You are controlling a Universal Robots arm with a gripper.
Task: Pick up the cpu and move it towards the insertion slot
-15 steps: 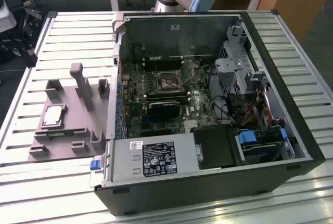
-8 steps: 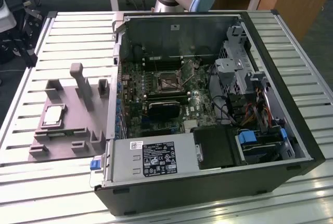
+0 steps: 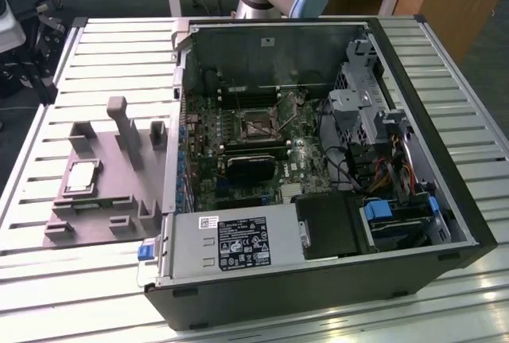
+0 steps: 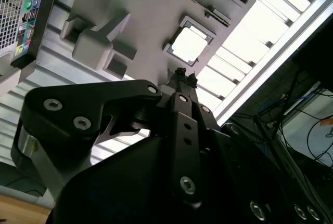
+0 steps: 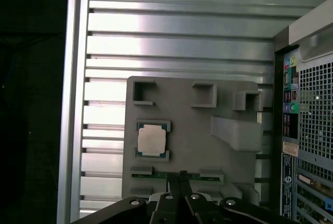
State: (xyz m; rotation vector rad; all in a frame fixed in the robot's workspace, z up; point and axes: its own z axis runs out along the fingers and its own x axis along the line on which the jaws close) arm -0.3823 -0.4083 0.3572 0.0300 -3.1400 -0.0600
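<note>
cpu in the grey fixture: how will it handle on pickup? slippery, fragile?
Probably stiff and light: the cpu looks like a thin flat square. Its shiny metal top may be slippery. It sits recessed in the grey fixture, so little edge seems exposed; a tilted lift might snag.

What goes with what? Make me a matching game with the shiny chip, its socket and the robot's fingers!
Things:
1. shiny silver square cpu
2. silvery-framed square insertion slot
3. black metal fingers

Places or states:
A. shut together, holding nothing
B. inside the open black computer case
C. lying in the grey plastic fixture

Pairs: 1-C, 2-B, 3-A
</note>
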